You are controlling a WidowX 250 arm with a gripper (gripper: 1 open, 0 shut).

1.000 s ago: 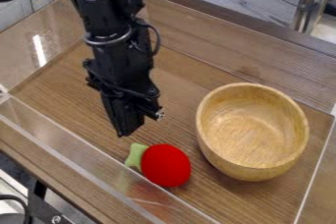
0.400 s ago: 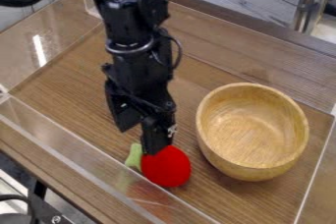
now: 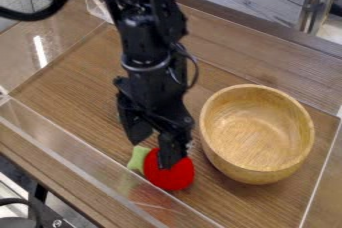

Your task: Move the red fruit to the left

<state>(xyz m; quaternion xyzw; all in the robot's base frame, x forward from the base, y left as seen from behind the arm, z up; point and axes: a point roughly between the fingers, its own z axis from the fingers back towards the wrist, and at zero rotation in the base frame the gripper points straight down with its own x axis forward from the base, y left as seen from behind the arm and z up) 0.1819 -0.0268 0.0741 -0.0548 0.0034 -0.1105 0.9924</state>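
1. Wood-grain tabletop [image 3: 80, 92], fenced by clear plastic walls [image 3: 67, 167], carries 2 loose things: a wooden bowl [image 3: 257, 132] at the picture's right and the red fruit [image 3: 171, 175] near the front wall, just beside the bowl but apart from it.
2. Directly above the fruit hangs the gripper [image 3: 158, 144], pointing straight down with its jaws spread wide. 1 dark finger [image 3: 170, 153] covers the fruit's upper part; nothing is pinched yet.
3. The step in hand looks like the grasp. To do it well, I would center the jaws over the fruit's round body, lower until they straddle its widest part, then close gently, since a rounded toy may squirt out of an off-center pinch.
4. The front wall is close, so the jaws need room on that side, and the carry toward the picture's left should stay clear of it.
5. The fruit's light green leafy cap [image 3: 138, 158] points to the picture's left, slightly toward the back. Its long axis, short as it is, seems to run cap to red end, lying roughly flat along the table.
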